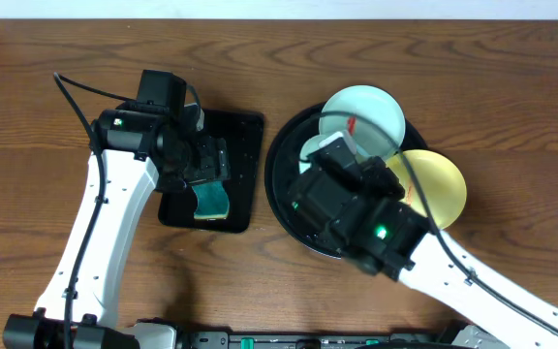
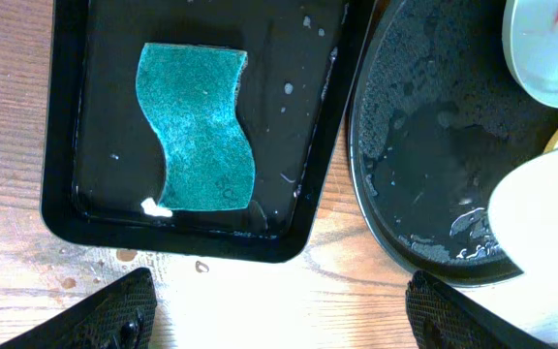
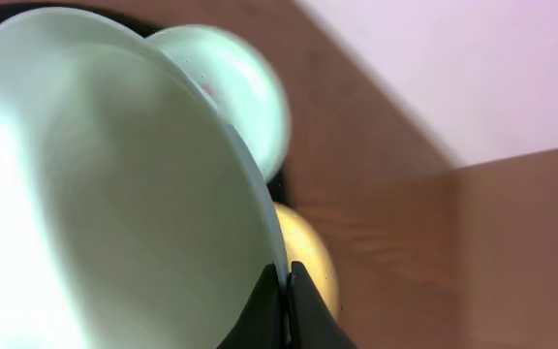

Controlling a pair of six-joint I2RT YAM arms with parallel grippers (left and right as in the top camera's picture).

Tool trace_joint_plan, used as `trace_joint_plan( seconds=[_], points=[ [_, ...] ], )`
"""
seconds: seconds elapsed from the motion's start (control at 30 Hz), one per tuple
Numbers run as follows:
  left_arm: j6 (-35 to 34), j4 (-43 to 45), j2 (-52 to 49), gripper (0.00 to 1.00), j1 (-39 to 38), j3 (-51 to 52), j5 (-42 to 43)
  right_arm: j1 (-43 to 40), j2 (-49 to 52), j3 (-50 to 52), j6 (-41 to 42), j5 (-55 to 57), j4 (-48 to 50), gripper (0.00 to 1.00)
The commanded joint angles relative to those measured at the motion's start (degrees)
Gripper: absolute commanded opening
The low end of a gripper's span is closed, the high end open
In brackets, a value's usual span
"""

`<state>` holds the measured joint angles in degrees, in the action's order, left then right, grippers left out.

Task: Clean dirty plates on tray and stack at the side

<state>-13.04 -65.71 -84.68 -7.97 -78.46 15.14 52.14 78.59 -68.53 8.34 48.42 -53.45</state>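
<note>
— What is seen from overhead?
— The round tray [image 1: 279, 184] is set mid-bench. A blue-green plate [image 1: 361, 116] lies at its far rim, and the yellow plate [image 1: 434, 189] is propped across its right rim.
— From the left wrist?
— The left fingers [image 2: 114, 310] are spread wide above a sponge [image 2: 197, 126] in a rectangular tray [image 2: 61, 194].
— From the right wrist?
— The right fingers [image 3: 310, 315] are clamped on the rim of a second blue-green plate [image 3: 95, 194].

Sponge [image 2: 198, 126] in rectangular tray [image 2: 63, 145], left of round tray [image 2: 424, 145]
</note>
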Motion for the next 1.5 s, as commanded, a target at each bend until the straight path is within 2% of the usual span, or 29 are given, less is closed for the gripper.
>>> trace_joint_plan(
  seconds=[0.0,0.1,0.2,0.43,0.57,0.73,0.9,1.17,1.2,1.23,1.27,1.3,1.37,1.47],
  points=[
    [0.8,-0.2,0.3,0.83,0.3,-0.5,0.5,-5.6,-0.8,-1.6,8.8,-17.6,-0.2,0.01],
    [0.8,-0.2,0.3,0.83,0.3,-0.5,0.5,-13.2,-1.0,-1.6,12.0,-33.3,0.1,0.01],
    [0.8,-0.2,0.3,0.83,0.3,-0.5,0.5,-22.7,-1.0,-1.6,11.5,-42.9,0.1,0.01],
    [0.8,-0.2,0.3,0.83,0.3,-0.5,0.5,-56.8,-0.3,-1.6,5.7,-69.0,2.4,0.01],
    [0.8,-0.2,0.3,0.83,0.3,-0.5,0.5,-75.8,2.5,-1.5,5.8,-76.2,4.9,0.01],
    [0.8,-0.2,0.3,0.83,0.3,-0.5,0.5,-89.1,8.0,-1.5,8.2,-72.4,7.0,0.01],
    [0.8,-0.2,0.3,0.83,0.3,-0.5,0.5,-95.9,17.7,-1.5,10.1,-65.5,12.2,0.01],
    [0.7,-0.3,0.3,0.83,0.3,-0.5,0.5,-95.0,27.7,-1.5,9.6,-64.8,14.8,0.02],
    [0.7,-0.3,0.3,0.83,0.3,-0.5,0.5,-94.7,27.9,-1.5,8.9,-64.8,15.1,0.08],
    [0.7,-0.3,0.3,0.83,0.3,-0.5,0.5,-94.4,27.8,-1.6,8.7,-64.9,15.6,0.25],
    [0.7,-0.3,0.3,0.83,0.3,-0.5,0.5,-94.2,27.2,-1.6,8.6,-65.0,15.8,0.37],
    [0.7,-0.3,0.3,0.83,0.3,-0.5,0.5,-94.0,26.6,-1.7,8.3,-65.2,15.8,0.43],
    [0.7,-0.7,0.3,0.83,0.3,-0.5,0.5,-93.3,24.2,-1.7,7.7,-65.8,15.9,0.49],
    [0.7,-1.9,0.3,0.83,0.3,-0.5,0.5,-91.6,18.9,-1.7,5.6,-69.5,14.8,0.5]
  ],
)
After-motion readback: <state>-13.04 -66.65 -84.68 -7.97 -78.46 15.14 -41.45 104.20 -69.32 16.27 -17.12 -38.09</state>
